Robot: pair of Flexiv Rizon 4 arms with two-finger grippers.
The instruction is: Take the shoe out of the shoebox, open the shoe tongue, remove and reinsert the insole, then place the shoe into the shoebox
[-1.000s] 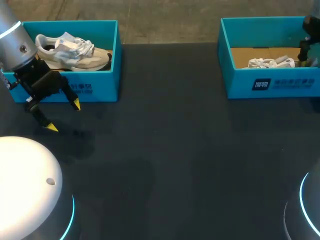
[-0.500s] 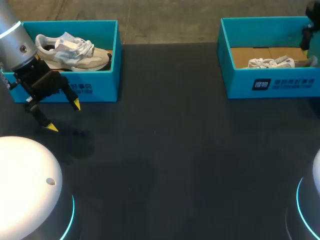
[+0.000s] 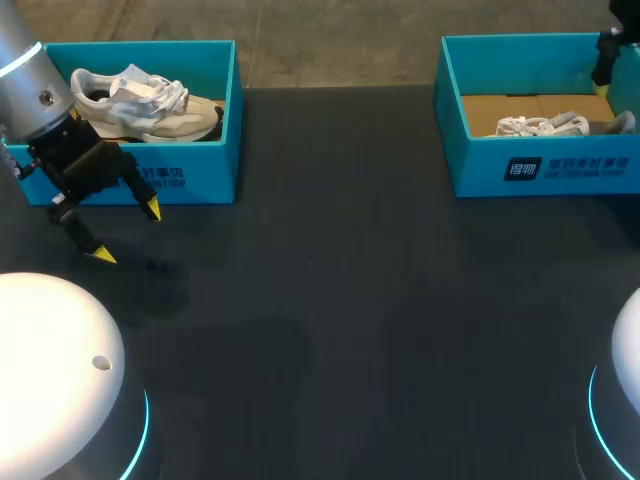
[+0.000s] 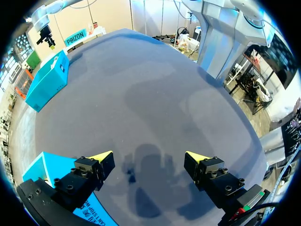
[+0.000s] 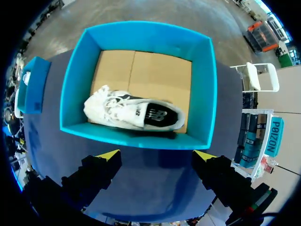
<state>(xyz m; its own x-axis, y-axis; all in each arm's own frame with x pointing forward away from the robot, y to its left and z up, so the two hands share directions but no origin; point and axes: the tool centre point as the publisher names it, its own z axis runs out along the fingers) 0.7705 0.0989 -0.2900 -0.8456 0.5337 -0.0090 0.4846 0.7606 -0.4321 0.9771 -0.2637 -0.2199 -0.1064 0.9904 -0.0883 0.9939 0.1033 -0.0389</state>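
A white shoe [image 3: 545, 126] sits upright on the cardboard floor of the right blue shoebox [image 3: 470, 170]. In the right wrist view the same shoe [image 5: 134, 113] lies inside the box [image 5: 207, 94], below and ahead of my right gripper [image 5: 156, 154], which hangs open and empty above the box's near wall. My right arm [image 3: 606, 58] shows only at the far right edge of the head view. A beige-and-white shoe [image 3: 145, 102] rests in the left shoebox [image 3: 200, 175]. My left gripper [image 3: 125, 232] stands open and empty over the table just in front of that box.
The dark table [image 3: 350, 300] stretches between the two boxes. White arm bases [image 3: 50, 370] sit at the front left and front right corners. In the left wrist view a corner of the left box [image 4: 37, 169] lies beside the open gripper [image 4: 149, 157].
My right arm has drawn up and back toward the far right corner, uncovering the heel end of the white shoe. The left arm has not moved.
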